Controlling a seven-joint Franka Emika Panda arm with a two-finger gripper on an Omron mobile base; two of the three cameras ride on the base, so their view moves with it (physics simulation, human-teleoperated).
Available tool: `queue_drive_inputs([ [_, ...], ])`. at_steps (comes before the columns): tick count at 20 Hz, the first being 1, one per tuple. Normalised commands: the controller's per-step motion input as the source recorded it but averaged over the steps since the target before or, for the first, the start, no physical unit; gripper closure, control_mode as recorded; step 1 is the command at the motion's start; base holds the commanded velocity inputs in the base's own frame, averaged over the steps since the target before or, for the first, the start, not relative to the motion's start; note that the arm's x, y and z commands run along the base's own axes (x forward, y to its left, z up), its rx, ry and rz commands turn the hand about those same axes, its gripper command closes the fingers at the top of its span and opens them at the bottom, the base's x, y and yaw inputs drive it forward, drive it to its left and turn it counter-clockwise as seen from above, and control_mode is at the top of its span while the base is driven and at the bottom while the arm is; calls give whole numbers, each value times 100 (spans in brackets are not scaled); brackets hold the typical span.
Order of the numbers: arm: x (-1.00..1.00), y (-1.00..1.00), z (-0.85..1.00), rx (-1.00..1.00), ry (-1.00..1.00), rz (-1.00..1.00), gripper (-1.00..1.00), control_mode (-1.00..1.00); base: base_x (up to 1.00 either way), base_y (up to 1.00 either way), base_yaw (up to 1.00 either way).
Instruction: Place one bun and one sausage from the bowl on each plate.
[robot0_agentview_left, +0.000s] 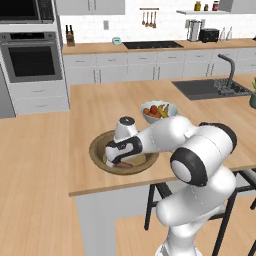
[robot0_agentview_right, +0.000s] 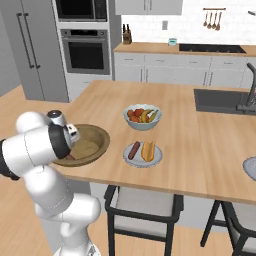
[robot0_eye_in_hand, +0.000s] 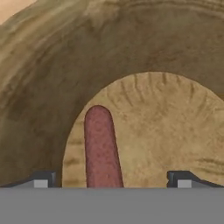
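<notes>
In the left base view the arm bends forward and down, its gripper (robot0_agentview_left: 116, 161) lowered into the wooden bowl (robot0_agentview_left: 98, 143) over a sausage (robot0_agentview_left: 125, 164).

In the right base view a plate (robot0_agentview_right: 155, 158) beside the bowl (robot0_agentview_right: 97, 137) holds a sausage (robot0_agentview_right: 133, 150) and a bun (robot0_agentview_right: 148, 150).

In the hand view the fingertips (robot0_eye_in_hand: 43, 179) stand spread, the sausage (robot0_eye_in_hand: 102, 151) lying between them on the bowl's floor (robot0_eye_in_hand: 175, 127).

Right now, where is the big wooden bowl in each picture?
Left base view: bowl just left of centre.
Right base view: bowl at middle left.
Hand view: its brown wall curves across top and left.
Shared landmark: the sausage lying inside it.
</notes>
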Motion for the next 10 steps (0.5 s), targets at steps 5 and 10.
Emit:
queue_drive_inputs([
  [5, -3, -24, -3, 10, 0, 0, -100, -100, 0, 0, 0],
  [10, -5, -1, -28, 4, 1, 0, -100, -100, 0, 0, 0],
])
